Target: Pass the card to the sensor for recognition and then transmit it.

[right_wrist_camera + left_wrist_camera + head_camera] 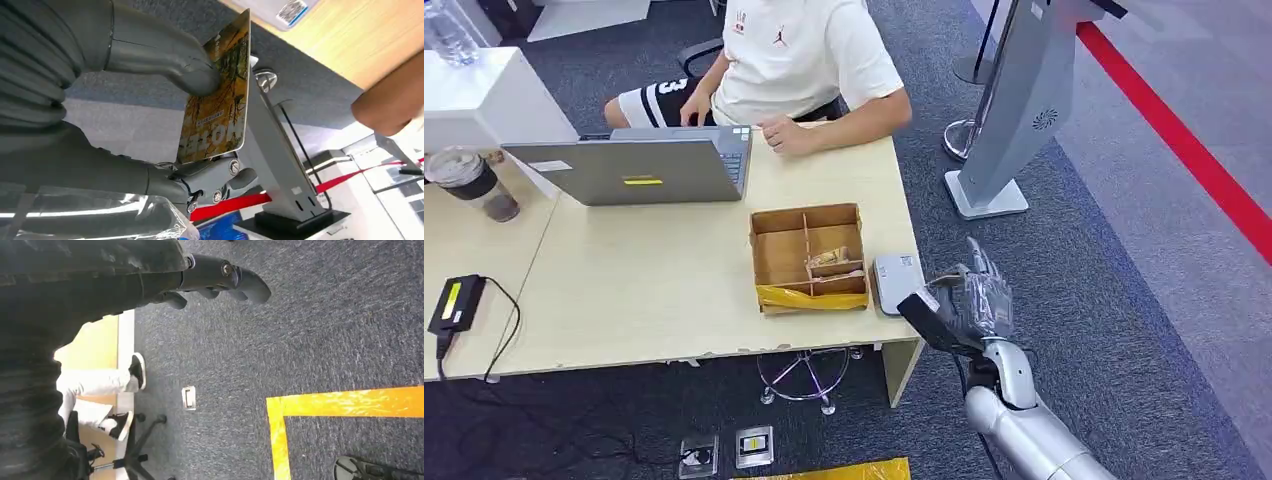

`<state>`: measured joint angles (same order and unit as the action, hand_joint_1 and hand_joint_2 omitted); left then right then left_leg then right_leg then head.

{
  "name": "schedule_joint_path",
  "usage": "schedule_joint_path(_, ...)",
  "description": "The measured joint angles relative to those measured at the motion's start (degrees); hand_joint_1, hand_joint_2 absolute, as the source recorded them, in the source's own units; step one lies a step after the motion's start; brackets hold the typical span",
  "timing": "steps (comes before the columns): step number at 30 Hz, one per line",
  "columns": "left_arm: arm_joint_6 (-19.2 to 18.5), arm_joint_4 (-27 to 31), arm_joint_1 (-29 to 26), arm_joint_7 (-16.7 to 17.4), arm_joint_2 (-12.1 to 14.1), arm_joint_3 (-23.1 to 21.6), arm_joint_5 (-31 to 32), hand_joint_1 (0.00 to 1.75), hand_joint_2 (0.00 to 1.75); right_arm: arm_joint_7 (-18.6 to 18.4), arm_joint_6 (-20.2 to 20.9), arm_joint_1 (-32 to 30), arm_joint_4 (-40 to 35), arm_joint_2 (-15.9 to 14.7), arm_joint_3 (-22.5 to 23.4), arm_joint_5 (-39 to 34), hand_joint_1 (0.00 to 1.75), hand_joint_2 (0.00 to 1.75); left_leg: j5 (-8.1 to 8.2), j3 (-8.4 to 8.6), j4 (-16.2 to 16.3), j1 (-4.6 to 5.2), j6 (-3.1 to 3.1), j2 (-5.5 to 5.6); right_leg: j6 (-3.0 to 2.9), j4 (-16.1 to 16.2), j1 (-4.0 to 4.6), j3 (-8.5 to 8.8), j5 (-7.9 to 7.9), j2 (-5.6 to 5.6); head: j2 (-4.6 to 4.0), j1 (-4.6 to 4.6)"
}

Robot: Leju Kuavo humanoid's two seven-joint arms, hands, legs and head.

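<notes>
My right hand (pixel 972 300) hangs just off the desk's right edge, beside the small white sensor (pixel 896 280) that lies on the desk corner. In the right wrist view the hand (pixel 165 65) pinches a yellow-orange patterned card (pixel 220 95) between thumb and fingers, with the card standing on edge. The sensor (pixel 280 7) lies a little beyond the card, apart from it. My left hand (pixel 220 280) hangs over the blue carpet, holding nothing, with its fingers loosely apart.
A divided cardboard box (pixel 809 258) sits left of the sensor. A person in a white shirt (pixel 794 60) sits at the desk's far side behind a grey laptop (pixel 639 165). A grey kiosk stand (pixel 1009 110) rises on the right. A cup (pixel 469 180) and a black device (pixel 456 303) lie at the left.
</notes>
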<state>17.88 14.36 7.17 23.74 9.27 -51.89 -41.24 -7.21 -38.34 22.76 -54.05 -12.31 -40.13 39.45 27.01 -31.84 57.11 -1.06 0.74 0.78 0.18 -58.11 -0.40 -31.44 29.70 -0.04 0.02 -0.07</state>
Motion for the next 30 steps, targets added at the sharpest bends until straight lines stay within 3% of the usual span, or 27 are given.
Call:
schedule_joint_path(17,-1.3,0.0,0.0,0.2,-0.1,0.0,0.7,0.0,1.75,0.3,1.9,-0.5,-2.9,3.3,-1.6,1.1,1.75,1.75,0.0,0.0,0.0,-0.01,0.0,-0.01,0.0,0.0,0.0,0.0,0.0,0.02,0.0,0.0)
schedule_joint_path(30,-1.2,0.0,0.0,-0.4,-0.1,0.0,1.0,0.0,1.75,6.3,2.4,0.4,2.7,6.6,-1.6,-7.9,1.75,1.75,0.0,-0.01,0.0,0.0,0.0,-0.02,0.0,0.0,0.0,0.0,0.0,0.02,0.0,0.02)
